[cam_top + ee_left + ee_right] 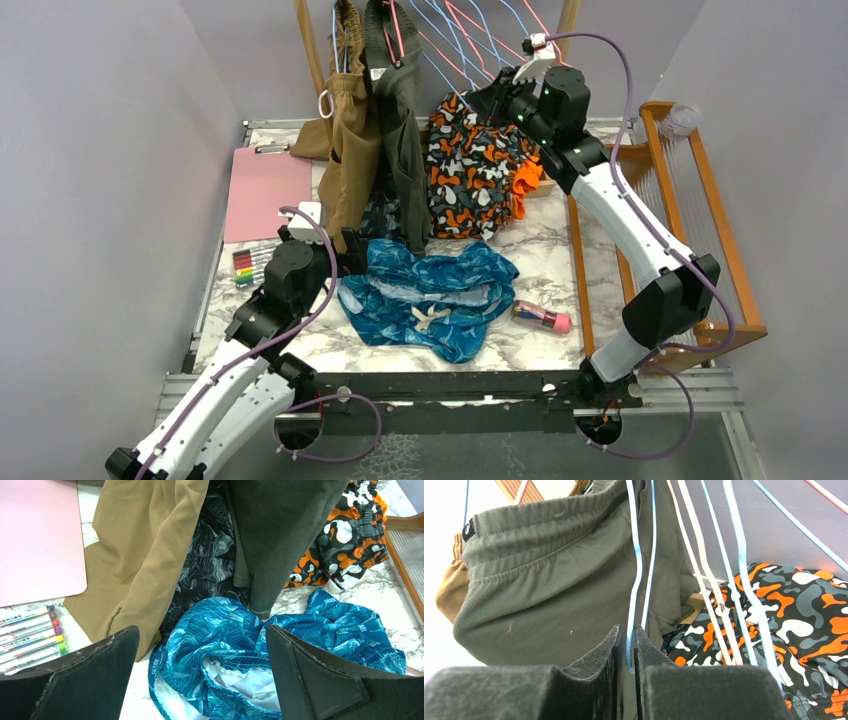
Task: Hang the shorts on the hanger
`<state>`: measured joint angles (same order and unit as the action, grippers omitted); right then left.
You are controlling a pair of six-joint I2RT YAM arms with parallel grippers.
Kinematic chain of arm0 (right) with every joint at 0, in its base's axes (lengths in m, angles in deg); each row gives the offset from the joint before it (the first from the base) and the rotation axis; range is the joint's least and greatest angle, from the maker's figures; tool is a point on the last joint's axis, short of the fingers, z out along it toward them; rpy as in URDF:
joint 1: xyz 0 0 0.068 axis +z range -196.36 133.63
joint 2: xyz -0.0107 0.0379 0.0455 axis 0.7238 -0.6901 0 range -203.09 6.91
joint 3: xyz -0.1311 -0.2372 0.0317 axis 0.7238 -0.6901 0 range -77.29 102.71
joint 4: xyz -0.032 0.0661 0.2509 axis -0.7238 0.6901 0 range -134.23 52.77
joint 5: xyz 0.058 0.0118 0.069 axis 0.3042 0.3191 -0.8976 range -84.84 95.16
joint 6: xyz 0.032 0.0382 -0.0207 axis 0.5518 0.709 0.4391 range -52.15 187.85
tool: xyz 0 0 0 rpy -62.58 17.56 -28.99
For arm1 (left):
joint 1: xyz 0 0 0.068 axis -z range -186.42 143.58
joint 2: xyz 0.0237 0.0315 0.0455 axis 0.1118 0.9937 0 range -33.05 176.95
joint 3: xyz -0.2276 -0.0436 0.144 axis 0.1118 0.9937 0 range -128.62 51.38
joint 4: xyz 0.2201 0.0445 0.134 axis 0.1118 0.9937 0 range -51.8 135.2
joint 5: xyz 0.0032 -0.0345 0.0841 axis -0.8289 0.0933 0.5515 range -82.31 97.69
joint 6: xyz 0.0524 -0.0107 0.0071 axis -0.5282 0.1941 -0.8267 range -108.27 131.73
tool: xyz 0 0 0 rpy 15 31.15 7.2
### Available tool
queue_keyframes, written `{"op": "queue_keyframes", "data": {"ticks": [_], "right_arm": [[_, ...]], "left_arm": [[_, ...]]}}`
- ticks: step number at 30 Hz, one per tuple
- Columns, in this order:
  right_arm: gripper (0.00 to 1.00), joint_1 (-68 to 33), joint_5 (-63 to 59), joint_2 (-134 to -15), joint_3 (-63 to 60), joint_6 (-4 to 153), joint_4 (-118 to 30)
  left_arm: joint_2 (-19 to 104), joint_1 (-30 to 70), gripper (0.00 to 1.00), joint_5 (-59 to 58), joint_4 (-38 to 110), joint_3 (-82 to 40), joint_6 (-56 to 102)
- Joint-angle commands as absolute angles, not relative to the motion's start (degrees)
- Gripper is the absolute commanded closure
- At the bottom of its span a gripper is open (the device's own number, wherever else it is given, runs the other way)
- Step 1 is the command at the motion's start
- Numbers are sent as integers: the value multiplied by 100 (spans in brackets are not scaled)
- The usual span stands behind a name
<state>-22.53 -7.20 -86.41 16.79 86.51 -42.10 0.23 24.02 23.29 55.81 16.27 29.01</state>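
The teal-blue shorts (430, 295) lie crumpled on the marble table, their cream drawstring bow facing the near edge. My left gripper (347, 250) hovers just left of them, open wide, and in the left wrist view its fingers frame the shorts (225, 645) with nothing between them (202, 635). My right gripper (497, 97) is raised at the back among the hanging wires. In the right wrist view it (628, 630) is shut on the lower bend of the thin light-blue hanger (638, 570), which hangs in front of an olive garment.
Tan (355, 150) and olive (400, 130) garments hang at the back, with an orange camouflage garment (475, 170) beside them. More pink and blue wire hangers (704, 575) hang close by. A pink clipboard (268, 190), markers (250, 265), a pink bottle (542, 317) and a wooden rack (690, 220) surround the shorts.
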Motion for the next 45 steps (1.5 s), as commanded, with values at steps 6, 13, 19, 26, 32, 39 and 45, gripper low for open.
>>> {"op": "queue_keyframes", "data": {"ticks": [6,13,19,26,32,39,45], "right_arm": [[99,-1835,217,-8608,2026,7978,-3794],[99,-1446,922,-8586,2183,7671,-3688],[99,-1358,1417,-8419,2126,7724,-3878],[99,-1358,1364,-8157,1985,7873,-4077],[99,-1358,1256,-8009,1888,7895,-4152],[99,-1354,1496,-7877,1623,7775,-3999],[99,-1358,1590,-7868,1526,7719,-3878]], "left_arm": [[20,2373,1,2176,5402,1627,2868],[37,2368,1,2175,5406,1613,2861],[41,2363,1,2193,5417,1613,2868],[61,2364,1,2194,5417,1614,2870],[78,2364,1,2193,5418,1613,2870],[85,2369,1,2200,5422,1613,2870],[125,2362,1,2184,5427,1613,2870]]}}
